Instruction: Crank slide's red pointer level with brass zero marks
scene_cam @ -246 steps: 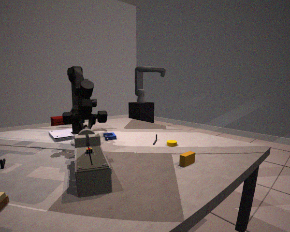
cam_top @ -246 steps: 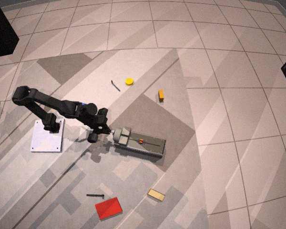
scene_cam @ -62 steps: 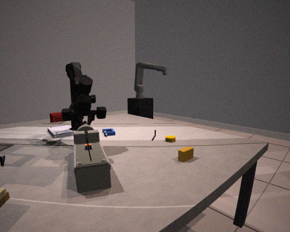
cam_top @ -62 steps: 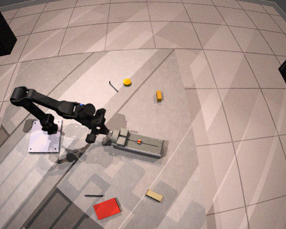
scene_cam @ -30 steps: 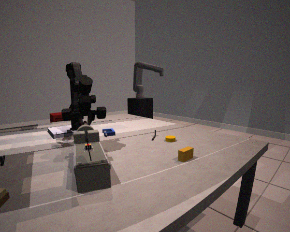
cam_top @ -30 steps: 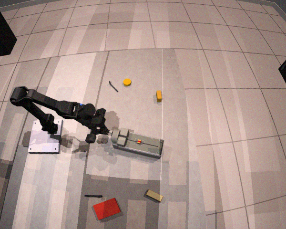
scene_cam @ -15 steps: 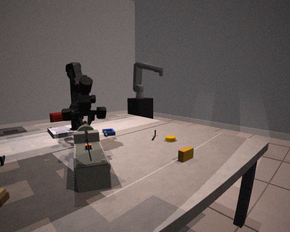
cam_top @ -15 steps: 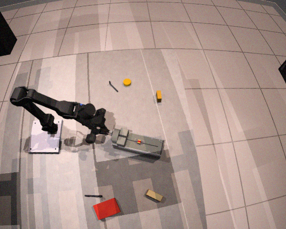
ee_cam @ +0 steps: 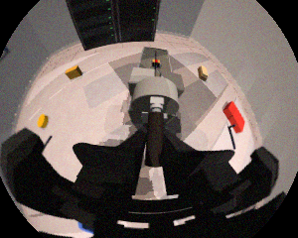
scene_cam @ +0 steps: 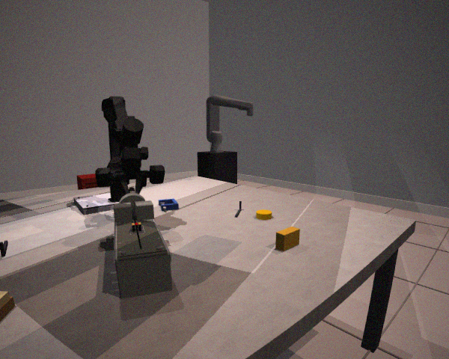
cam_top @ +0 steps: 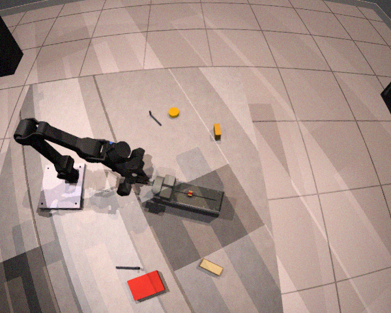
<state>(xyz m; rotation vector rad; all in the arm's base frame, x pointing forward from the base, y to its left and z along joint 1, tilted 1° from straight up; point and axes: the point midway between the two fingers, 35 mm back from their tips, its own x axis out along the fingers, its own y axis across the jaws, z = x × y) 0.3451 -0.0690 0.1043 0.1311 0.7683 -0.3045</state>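
Observation:
The grey machine (cam_top: 202, 206) (scene_cam: 144, 276) (ee_cam: 155, 90) has a round crank disc at the end nearest the arm. My gripper (cam_top: 149, 180) (ee_cam: 152, 127) is shut on the dark crank handle (ee_cam: 155, 149), which sticks out from the disc toward me near its top. The slide's red pointer (cam_top: 189, 193) (scene_cam: 136, 224) (ee_cam: 156, 62) sits in the slot on top, close to the two small brass marks. It looks about level with them, but it is too small to tell whether it is exactly level. The disc partly hides the housing behind it in the wrist view.
A yellow disc (cam_top: 173, 112) (scene_cam: 263, 215), an orange block (cam_top: 217, 132) (scene_cam: 287, 238) and a thin black rod (cam_top: 155, 119) lie on one side. A red box (cam_top: 146, 285), a tan block (cam_top: 211, 267) and another black rod (cam_top: 128, 267) lie on the other. A blue tray (scene_cam: 168, 204) is near my base.

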